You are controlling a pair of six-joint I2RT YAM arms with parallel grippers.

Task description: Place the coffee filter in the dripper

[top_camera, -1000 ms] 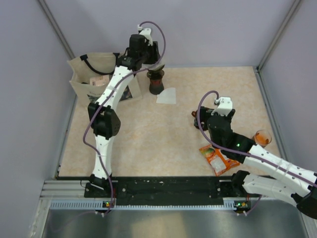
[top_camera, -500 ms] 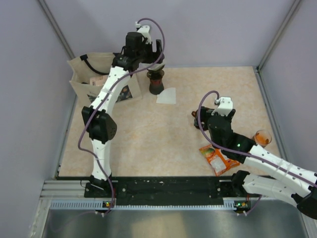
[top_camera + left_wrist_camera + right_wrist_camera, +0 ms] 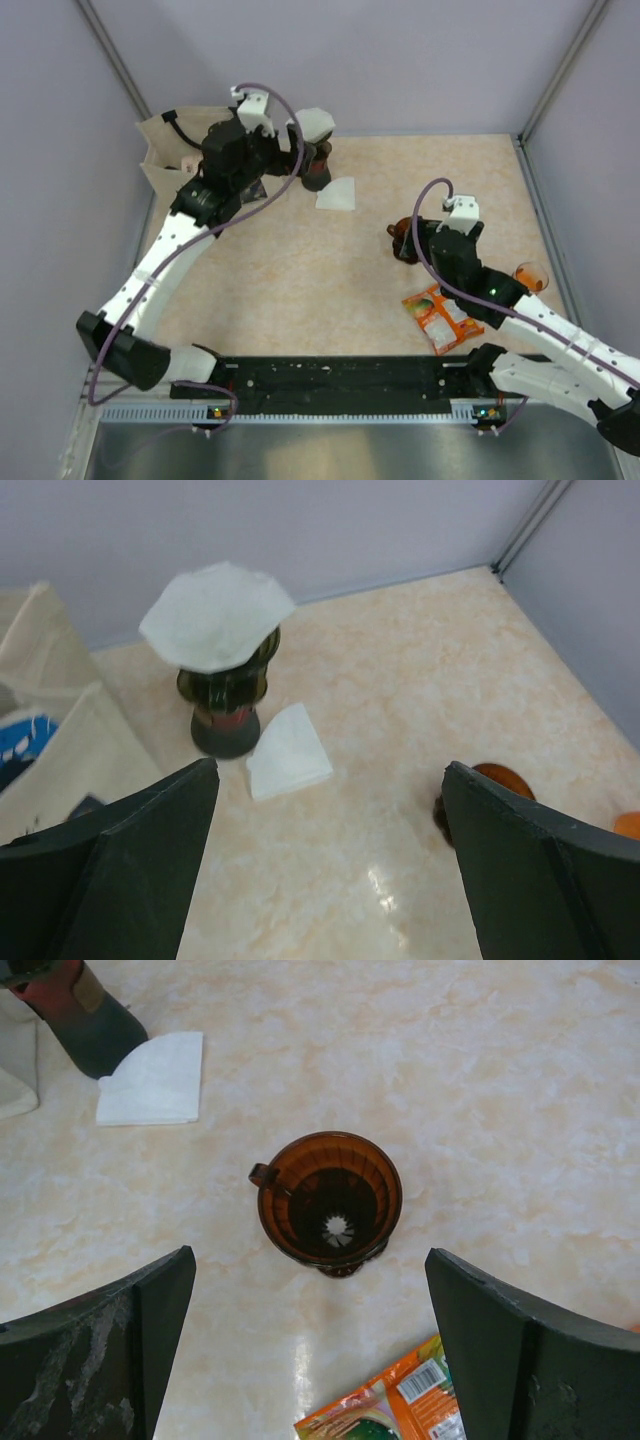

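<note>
A filter sits loosely atop the green dripper at the counter's far edge. The left hand gapes empty, the right hand too (above a brown dripper). A passing nudge could tip the filter off.

Bare worktop under left pincer, dripper and folded paper ahead, bag close left, brown cone directly beneath right pincer, open worktop around it

Two drippers, two filters, one bag, one packet, one cup
</note>
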